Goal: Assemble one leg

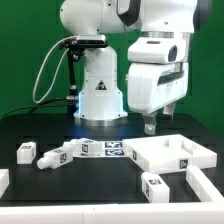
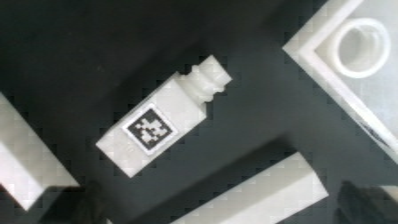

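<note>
A white leg (image 2: 164, 120) with a black-and-white tag and a stub at one end lies flat on the black table, beside a corner of the white panel (image 2: 356, 50) that has a round hole. In the exterior view four legs lie on the table: one at the left (image 1: 26, 151), one beside it (image 1: 55, 157), another just behind that one, and one in front of the panel (image 1: 153, 184). My gripper (image 1: 150, 125) hangs above the left edge of the panel (image 1: 168, 150). In the wrist view the gripper (image 2: 205, 215) has its dark fingers far apart, open and empty, well above the leg.
The marker board (image 1: 102, 149) lies at the foot of the robot base (image 1: 98, 95). A white L-shaped piece (image 1: 205, 186) lies at the front on the exterior view's right. A white bar (image 2: 267, 190) and another white edge (image 2: 27, 165) lie near the leg.
</note>
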`<state>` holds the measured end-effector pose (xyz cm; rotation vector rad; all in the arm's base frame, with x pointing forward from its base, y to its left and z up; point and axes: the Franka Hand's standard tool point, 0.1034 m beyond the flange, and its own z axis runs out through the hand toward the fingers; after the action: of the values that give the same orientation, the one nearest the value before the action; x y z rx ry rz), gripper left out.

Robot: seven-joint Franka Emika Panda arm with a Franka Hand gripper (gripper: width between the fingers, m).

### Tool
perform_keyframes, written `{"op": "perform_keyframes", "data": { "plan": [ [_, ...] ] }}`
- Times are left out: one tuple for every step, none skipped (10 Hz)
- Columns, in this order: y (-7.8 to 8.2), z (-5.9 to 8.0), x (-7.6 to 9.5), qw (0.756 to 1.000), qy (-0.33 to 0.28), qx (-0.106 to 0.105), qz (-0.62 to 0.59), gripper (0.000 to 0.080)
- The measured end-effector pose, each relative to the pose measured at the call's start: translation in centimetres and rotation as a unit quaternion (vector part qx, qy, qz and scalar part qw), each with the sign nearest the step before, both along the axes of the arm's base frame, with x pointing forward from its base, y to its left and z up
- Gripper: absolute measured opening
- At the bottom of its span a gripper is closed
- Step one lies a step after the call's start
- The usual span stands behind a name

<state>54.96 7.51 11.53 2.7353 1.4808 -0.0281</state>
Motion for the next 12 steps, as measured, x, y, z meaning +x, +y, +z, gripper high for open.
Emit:
{"op": "perform_keyframes", "data": {
  "plan": [
    [0.1, 0.0, 0.1, 1.000, -0.006, 0.002, 0.001, 0.0649],
    [0.1, 0.0, 0.1, 1.000, -0.006, 0.002, 0.001, 0.0649],
    [0.2, 0.0, 0.1, 1.000, -0.006, 0.002, 0.001, 0.0649],
    [0.2, 0.0, 0.1, 1.000, -0.006, 0.002, 0.001, 0.0649],
    [0.1, -0.1, 0.1, 1.000, -0.005, 0.002, 0.000, 0.0649],
    [0.0, -0.1, 0.2, 1.000, -0.006, 0.004, -0.016, 0.0649],
    [-0.3, -0.2, 0.9, 0.995, -0.014, 0.011, -0.095, 0.0649],
    [-0.7, -0.9, 1.5, 0.989, -0.011, 0.017, -0.147, 0.0649],
    [-1.0, -1.8, 2.3, 0.978, 0.003, 0.029, -0.208, 0.0649],
    [-1.5, -2.3, 3.3, 0.963, 0.020, 0.040, -0.267, 0.0649],
    [-2.3, -2.9, 4.2, 0.959, 0.007, 0.046, -0.280, 0.0649],
    [-2.1, -3.0, 4.0, 0.948, 0.010, 0.045, -0.315, 0.0649]
  ]
}}
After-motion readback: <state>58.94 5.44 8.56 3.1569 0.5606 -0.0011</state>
